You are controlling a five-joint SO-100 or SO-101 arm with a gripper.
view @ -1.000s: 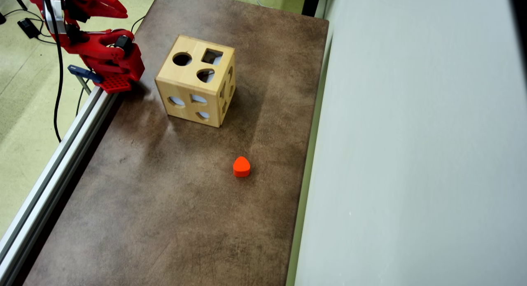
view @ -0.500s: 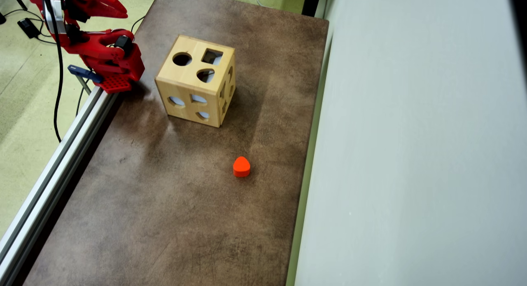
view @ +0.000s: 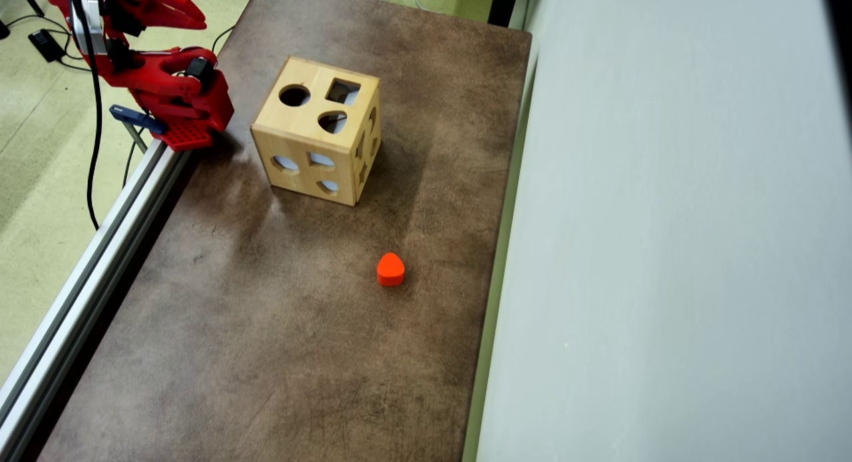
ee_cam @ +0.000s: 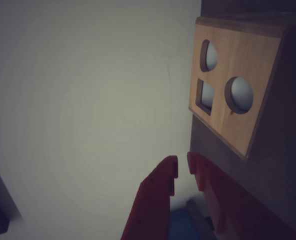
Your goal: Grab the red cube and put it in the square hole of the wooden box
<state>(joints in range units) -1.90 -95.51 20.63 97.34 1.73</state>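
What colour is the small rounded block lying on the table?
Orange-red, plain with no pattern. The block shows best in the overhead view, lying alone on the brown table.

No readable text, label, brand, number or sign anywhere: none on the wooden box, none on the orange-red block, none on the tabletop, none on the red arm.
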